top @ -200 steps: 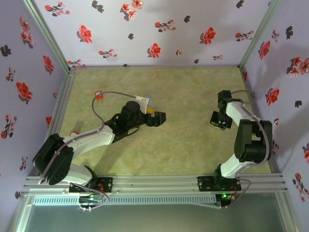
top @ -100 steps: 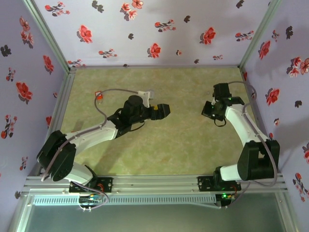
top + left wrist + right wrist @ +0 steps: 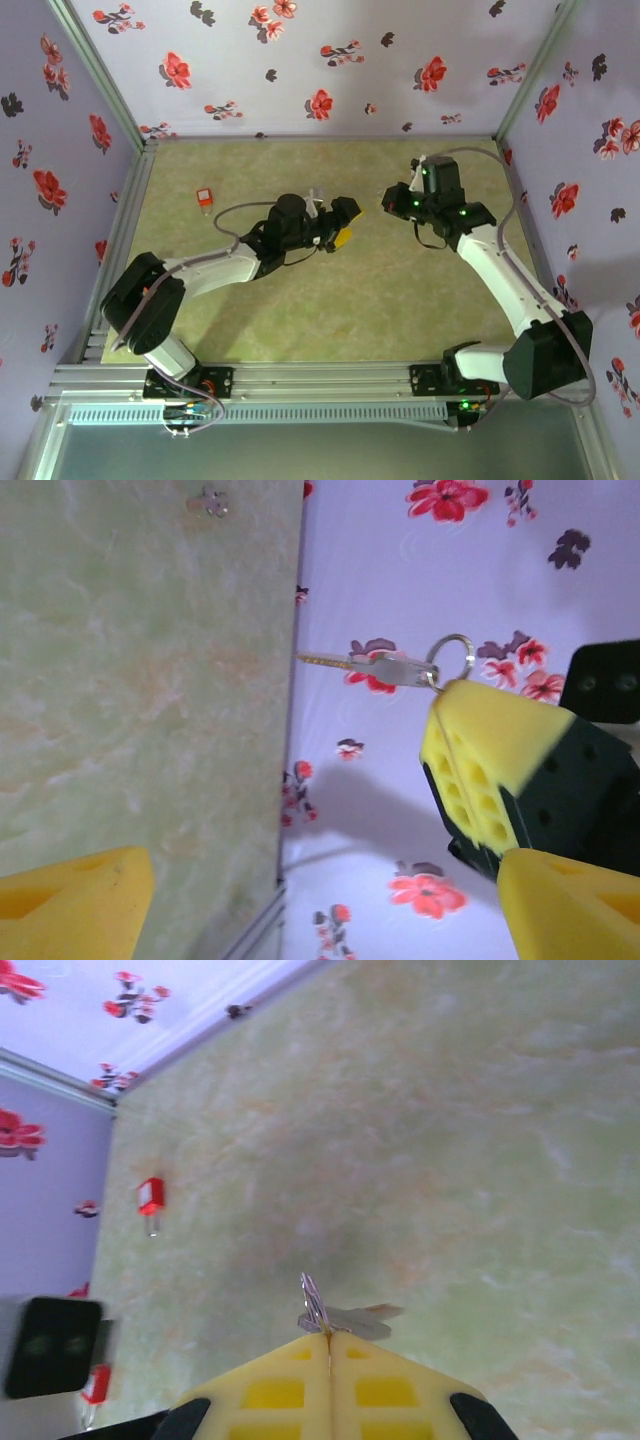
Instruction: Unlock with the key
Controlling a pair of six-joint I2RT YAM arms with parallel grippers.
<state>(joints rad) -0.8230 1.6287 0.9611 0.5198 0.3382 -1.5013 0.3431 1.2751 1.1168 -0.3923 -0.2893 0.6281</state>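
Two hands meet mid-surface in the top view. The left hand (image 3: 343, 222) and right hand (image 3: 390, 200) face each other, close but not touching, over the green mottled surface (image 3: 330, 310). From up there I can't make out the key at all, it's too small. You need the wrist cams for that.

The right wrist view settles it. The right hand's yellow pads (image 3: 290, 1390) are pressed together and pinching the key (image 3: 345, 1320), with the ring poking up right at the seam. It also catches the red padlock (image 3: 150, 1196) lying flat on the surface, off towards the far wall. In the top view the padlock (image 3: 204, 197) sits near the far left side, well apart from both hands.

The left wrist view gives the other angle. Its own pads (image 3: 70, 905) sit way out at the two bottom corners, so that hand is spread wide with nothing between them. Straight ahead is the right hand (image 3: 455, 720) holding the key (image 3: 385, 667) up against the flowery wall (image 3: 450, 560), with the blade sticking out sideways and the ring at the pad tips (nice clear shot of the teeth, actually). The padlock isn't something I can pick out from that angle.
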